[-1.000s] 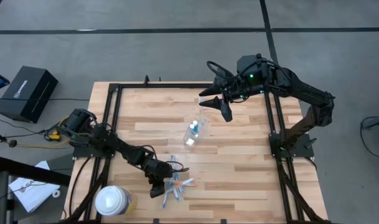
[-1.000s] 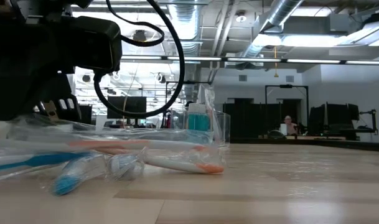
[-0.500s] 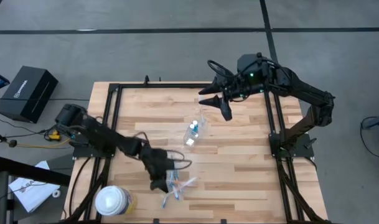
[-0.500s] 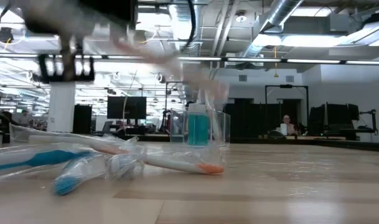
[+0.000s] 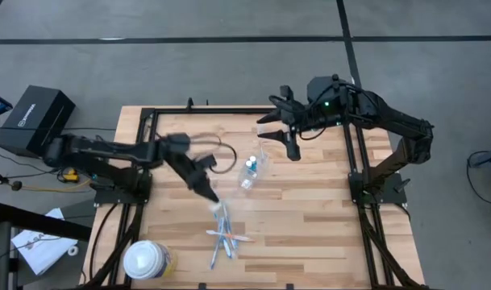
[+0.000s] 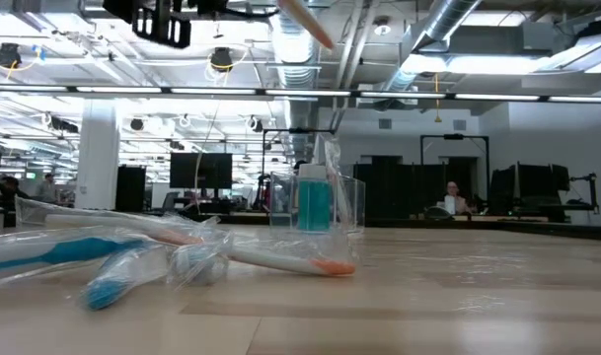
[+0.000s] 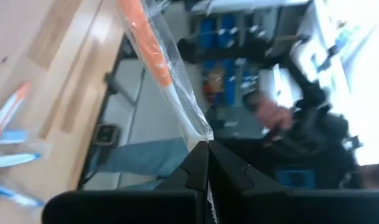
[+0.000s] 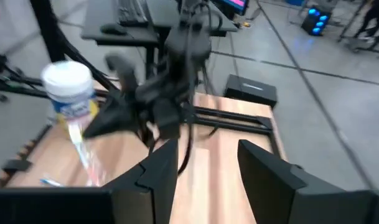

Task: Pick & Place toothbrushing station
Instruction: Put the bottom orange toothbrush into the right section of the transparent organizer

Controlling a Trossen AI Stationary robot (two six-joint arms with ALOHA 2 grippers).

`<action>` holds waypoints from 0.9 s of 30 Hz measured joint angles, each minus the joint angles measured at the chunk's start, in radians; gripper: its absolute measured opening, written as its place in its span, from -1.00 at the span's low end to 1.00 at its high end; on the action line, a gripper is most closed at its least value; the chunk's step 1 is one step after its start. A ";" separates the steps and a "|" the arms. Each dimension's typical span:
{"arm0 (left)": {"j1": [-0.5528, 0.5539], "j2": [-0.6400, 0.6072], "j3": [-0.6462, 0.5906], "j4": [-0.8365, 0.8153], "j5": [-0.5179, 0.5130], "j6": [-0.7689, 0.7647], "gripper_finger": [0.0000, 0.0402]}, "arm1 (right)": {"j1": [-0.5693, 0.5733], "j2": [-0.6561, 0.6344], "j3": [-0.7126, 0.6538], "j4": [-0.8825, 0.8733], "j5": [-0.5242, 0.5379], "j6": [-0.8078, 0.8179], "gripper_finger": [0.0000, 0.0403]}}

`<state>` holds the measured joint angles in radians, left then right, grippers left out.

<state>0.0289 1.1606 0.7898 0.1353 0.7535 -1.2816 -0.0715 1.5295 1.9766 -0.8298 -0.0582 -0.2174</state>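
left gripper point(image 5: 210, 193) pinched tight on a wrapped toothbrush point(image 7: 153, 50), lifted left of the cup point(image 5: 251, 171); right gripper point(image 5: 282, 135) spread, empty, just beyond the cup.

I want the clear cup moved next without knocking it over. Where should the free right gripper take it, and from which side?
Probably by the side wall near the rim, coming from above. The clear cup stands upright with a blue tube inside, apart from the toothbrush pile. The right gripper, open, hovers beyond it.
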 joint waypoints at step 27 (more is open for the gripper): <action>0.320 -0.122 0.000 0.492 0.040 -0.455 -1.00 | 0.144 0.135 -0.001 0.189 0.475 -0.465 -0.27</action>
<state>0.3489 1.0382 0.7895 0.6272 0.7940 -1.7367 0.0727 1.6646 1.9756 -0.6408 0.4165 -0.6826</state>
